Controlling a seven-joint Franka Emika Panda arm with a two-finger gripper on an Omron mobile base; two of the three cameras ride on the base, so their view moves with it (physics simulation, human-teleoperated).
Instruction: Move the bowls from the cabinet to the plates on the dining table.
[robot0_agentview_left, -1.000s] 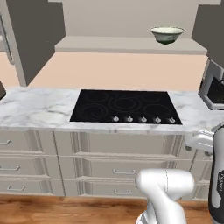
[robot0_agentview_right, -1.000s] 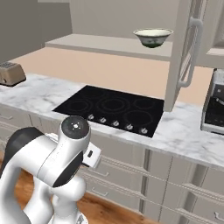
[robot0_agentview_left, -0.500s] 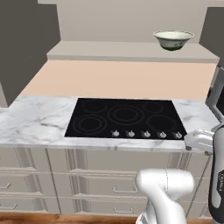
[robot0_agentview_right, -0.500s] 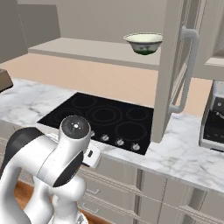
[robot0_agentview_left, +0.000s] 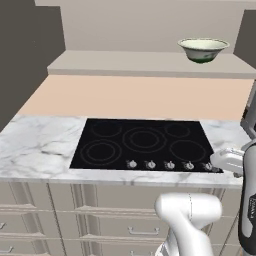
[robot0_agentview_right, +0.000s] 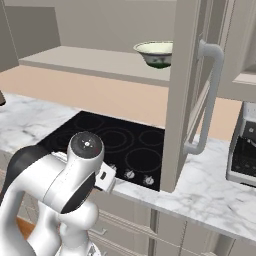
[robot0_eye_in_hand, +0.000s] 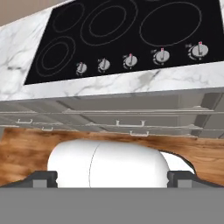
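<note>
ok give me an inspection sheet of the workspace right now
surface: marble counter with a black cooktop set in it
job's things: one pale bowl with a dark green band stands upright on the open cabinet's shelf; cabinet door swung open, bar handle showing
clutter: a grey appliance at the counter's right end
grippers: fingers spread wide, nothing between them, pointing down over the counter front and drawers
cables: nothing seen
surroundings: wood floor, peach wall behind the cooktop

kitchen — black cooktop (robot0_agentview_left: 145, 144), marble counter (robot0_agentview_left: 40, 147), drawers (robot0_agentview_left: 105, 225)
</note>
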